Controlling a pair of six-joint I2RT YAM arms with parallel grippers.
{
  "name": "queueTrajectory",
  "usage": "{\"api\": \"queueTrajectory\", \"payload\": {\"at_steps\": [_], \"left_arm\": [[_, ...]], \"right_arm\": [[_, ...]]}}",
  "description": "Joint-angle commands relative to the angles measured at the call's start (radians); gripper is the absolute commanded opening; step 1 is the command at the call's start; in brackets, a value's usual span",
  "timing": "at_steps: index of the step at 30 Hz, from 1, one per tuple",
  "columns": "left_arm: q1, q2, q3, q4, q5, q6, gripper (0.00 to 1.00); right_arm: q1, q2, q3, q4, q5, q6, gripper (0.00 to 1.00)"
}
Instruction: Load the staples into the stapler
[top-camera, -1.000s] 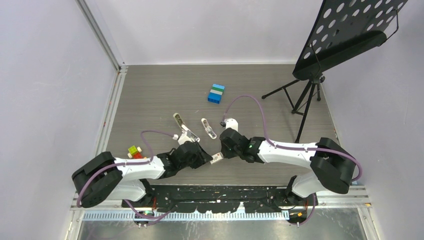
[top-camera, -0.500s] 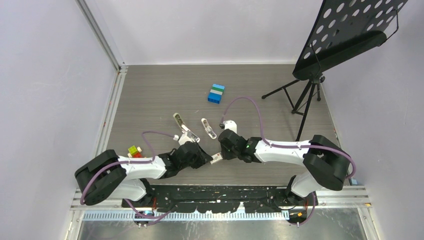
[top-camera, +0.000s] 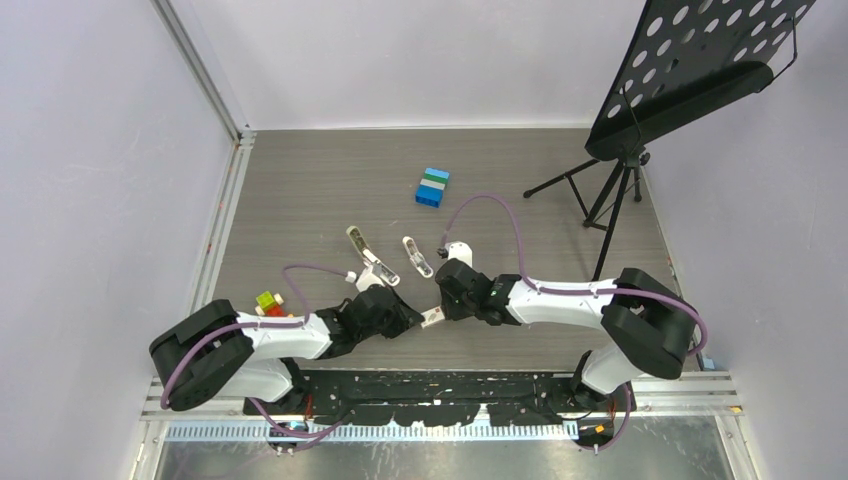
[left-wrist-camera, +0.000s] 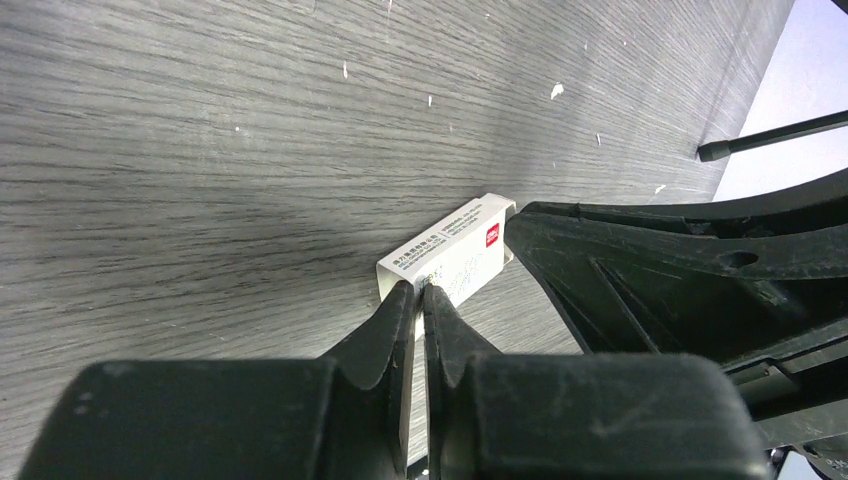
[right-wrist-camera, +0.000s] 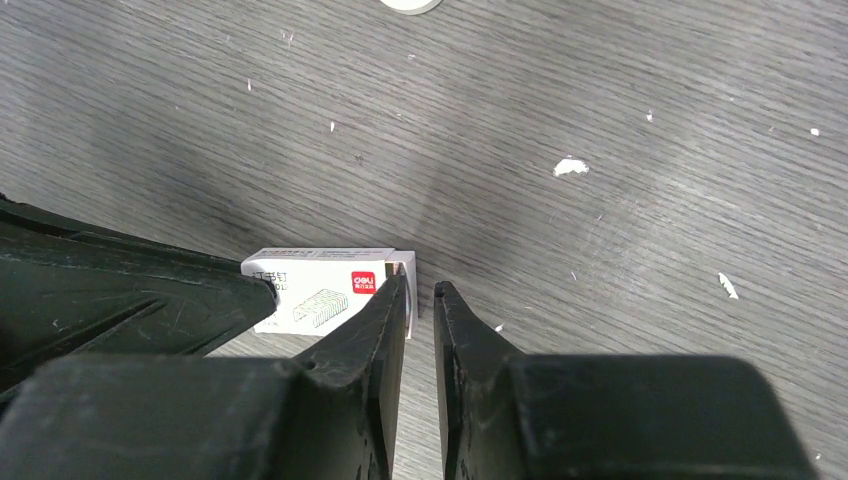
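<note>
In the overhead view the left jaws reach the staple box from 9 o'clock. The left wrist view shows them set to a thin slit with the near end of the box seated in it, so they read as clamped on that end. The stapler lies on the counter at 11 o'clock from the box, well apart from it. The box lies flat on the counter between the two arms. The right jaws come in from 2 o'clock and are still slightly open at the white flap at the opposite end of the box, with the red mark just beside their tips. Hazards: once the right jaws close, both holds are fingertip holds on thin card. If the arms pull apart unevenly, one end will probably slip free or the flap may tear. A sudden release could throw the insert out and scatter staples across the counter. Squeezing the sleeve too hard would likely jam the insert inside. The two sets of jaws sit close together, so a small misalignment risks a collision. Not visible: the insert itself, the underside of the box, and whether the stapler's channel is open. In the overhead view the arms cover part of the box, and the stapler is too small to read.
</note>
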Motion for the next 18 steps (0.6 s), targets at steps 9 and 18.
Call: {"api": "queueTrajectory", "payload": {"at_steps": [9,18], "left_arm": [[-0.006,-0.023,-0.022,0.037,-0.026,-0.007,0.02],[-0.006,-0.046,0.000,-0.030,-0.023,0.022,0.00]], "right_arm": [[0.006,-0.006,0.014,0.001,0.013,0.008,0.02],[0.006,-0.023,0.050,-0.122,0.111,-0.010,0.00]]}}
